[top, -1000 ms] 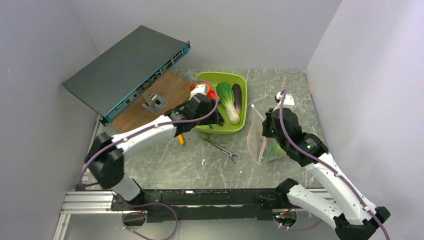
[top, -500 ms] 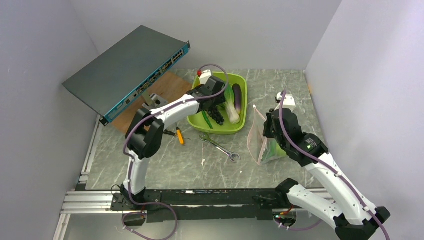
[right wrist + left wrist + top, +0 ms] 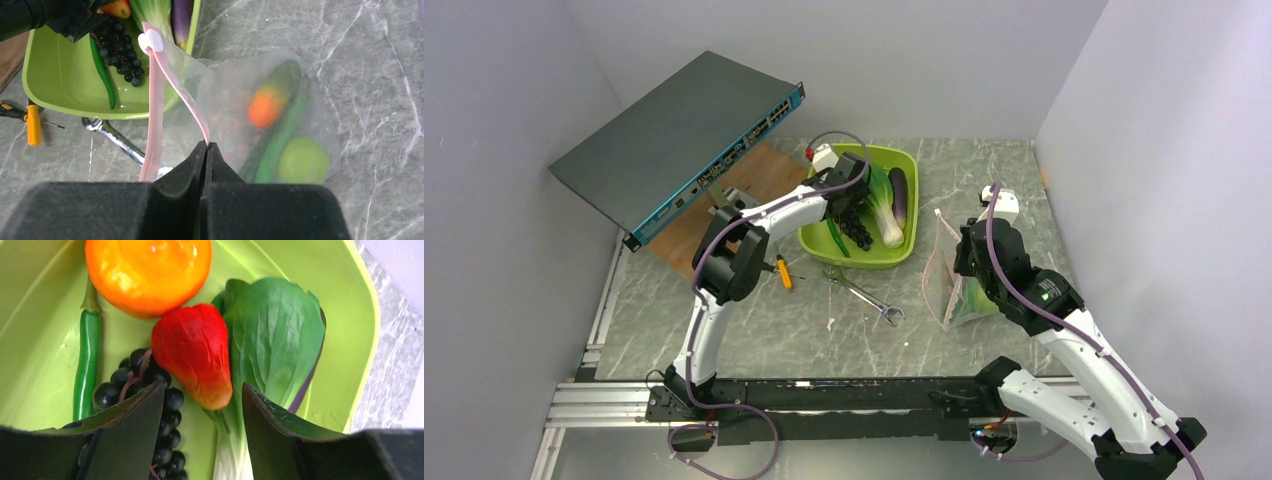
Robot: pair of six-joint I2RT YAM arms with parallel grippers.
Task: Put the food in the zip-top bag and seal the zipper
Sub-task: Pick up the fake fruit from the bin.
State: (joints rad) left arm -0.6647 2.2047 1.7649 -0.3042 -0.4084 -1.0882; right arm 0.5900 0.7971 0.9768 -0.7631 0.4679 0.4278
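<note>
Food (image 3: pixel 879 205) pick starting: left pincer (image 3: pixel 202 387) now inside tub (image 3: pixel 360 305), in from tub's near rim, jaws partway wide astride red pepper (image 3: pixel 192 352); right pincer (image 3: pixel 206 145) clamps zipper (image 3: pixel 155 90) beside tub.

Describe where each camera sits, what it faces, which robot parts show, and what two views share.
Top external: high behind, facing the table; both arms show.
Left wrist: over the green tub; open left pincer shows.
Right wrist: facing the zip-top bag; right pincer shut on its zipper.
Both wrists see the grapes.
</note>
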